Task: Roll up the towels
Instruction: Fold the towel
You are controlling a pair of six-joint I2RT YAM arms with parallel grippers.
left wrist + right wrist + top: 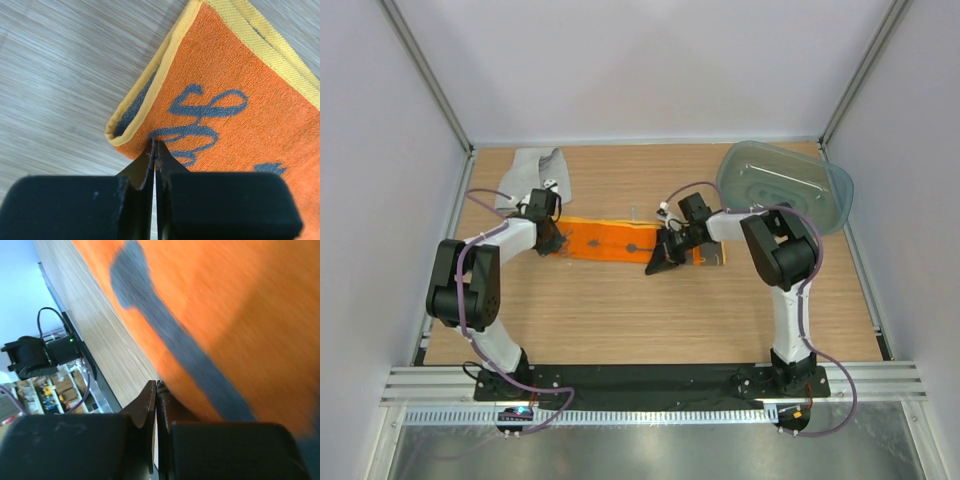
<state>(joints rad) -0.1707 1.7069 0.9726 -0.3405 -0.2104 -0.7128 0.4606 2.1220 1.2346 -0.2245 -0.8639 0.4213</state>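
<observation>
The orange towel (610, 240) with a dark grey pattern lies in a long strip across the middle of the table. My left gripper (552, 240) is shut, its tips resting on the towel's left end (220, 115) just inside a curled yellow-edged corner (122, 127). My right gripper (663, 258) is shut at the towel's edge, right of middle, and the cloth (215, 315) rises close and blurred beside its fingers. The plain light grey towel (533, 170) lies crumpled at the back left, away from both grippers.
A translucent blue-green plastic tub (785, 185) stands at the back right, overhanging the table edge, just behind the right arm. Metal frame posts and white walls enclose the table on the left, right and back.
</observation>
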